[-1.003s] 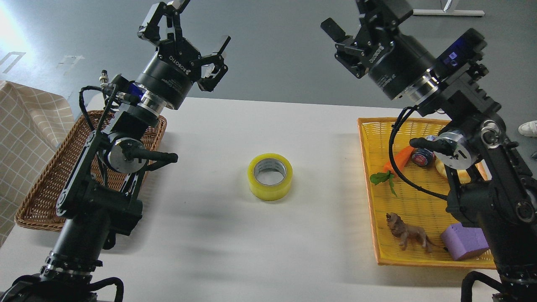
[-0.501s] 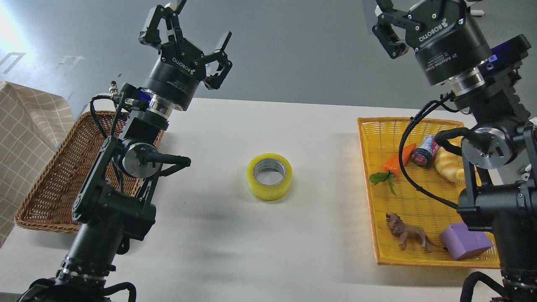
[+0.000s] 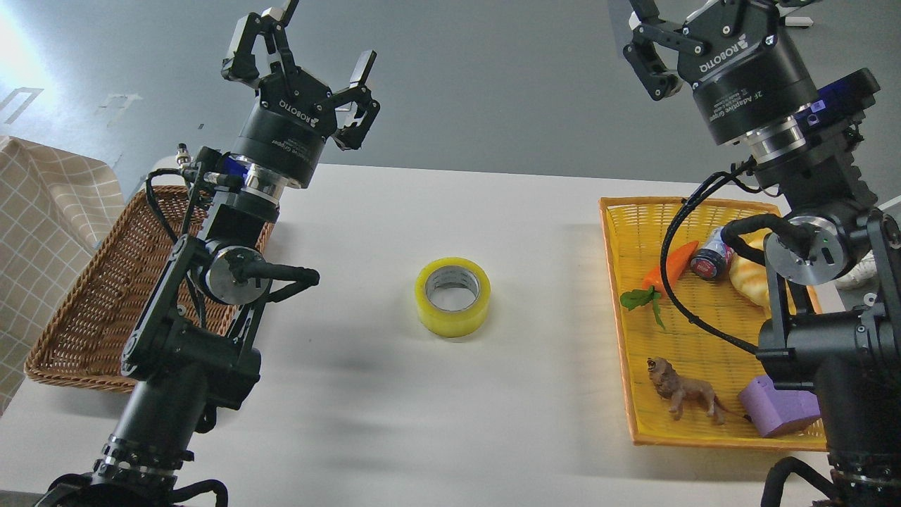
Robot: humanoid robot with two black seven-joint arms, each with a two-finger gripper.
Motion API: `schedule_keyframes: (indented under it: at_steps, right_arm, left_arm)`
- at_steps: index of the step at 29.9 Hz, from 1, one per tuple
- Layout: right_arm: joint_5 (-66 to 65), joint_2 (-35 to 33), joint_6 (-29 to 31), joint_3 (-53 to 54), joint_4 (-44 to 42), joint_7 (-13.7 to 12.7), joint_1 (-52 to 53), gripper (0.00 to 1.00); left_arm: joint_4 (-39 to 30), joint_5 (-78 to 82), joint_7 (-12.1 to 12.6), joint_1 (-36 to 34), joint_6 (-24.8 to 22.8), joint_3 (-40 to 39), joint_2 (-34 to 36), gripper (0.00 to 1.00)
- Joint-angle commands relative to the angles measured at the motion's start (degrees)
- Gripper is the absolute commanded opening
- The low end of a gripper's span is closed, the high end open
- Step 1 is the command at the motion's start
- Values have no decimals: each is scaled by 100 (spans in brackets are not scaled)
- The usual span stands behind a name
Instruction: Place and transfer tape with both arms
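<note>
The yellow tape roll [image 3: 452, 296] lies flat on the white table [image 3: 394, 415], hole up, midway between my arms. My left gripper [image 3: 310, 46] is open and empty. It is raised above the table's far left, well up and left of the tape. My right gripper [image 3: 704, 17] is raised at the top right above the yellow tray. Its fingers stand spread, nothing shows between them, and their tips are cut off by the top edge. Neither gripper touches the tape.
A brown wicker basket [image 3: 84, 310] sits at the left behind my left arm. A yellow tray [image 3: 633, 232] at the right holds a carrot [image 3: 669, 266], a small can [image 3: 707, 260], a pale bread [image 3: 746, 278], a lion figure [image 3: 683, 391] and a purple block [image 3: 774, 408].
My right gripper has swung up and to the right, turning so its label faces me. My left gripper has turned slightly but stayed in about the same place. The tape has not moved.
</note>
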Motion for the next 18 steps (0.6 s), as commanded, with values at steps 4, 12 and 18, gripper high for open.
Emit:
schedule_keyframes:
  at_steps: [4, 12, 18]
  right_arm:
    - [-8, 36, 13, -18, -243, -18, 85, 100]
    - [0, 36, 66, -45, -252, -18, 252, 100]
    - [0, 27, 110, -54, -243, -9, 226, 100]
  left_arm:
    - [-51, -25, -7, -6, -16, -22, 0, 98]
    - [-42, -51, 2, 3, -192, 21, 0, 98]
    - [-42, 98, -7, -32, -201, 232, 78, 98]
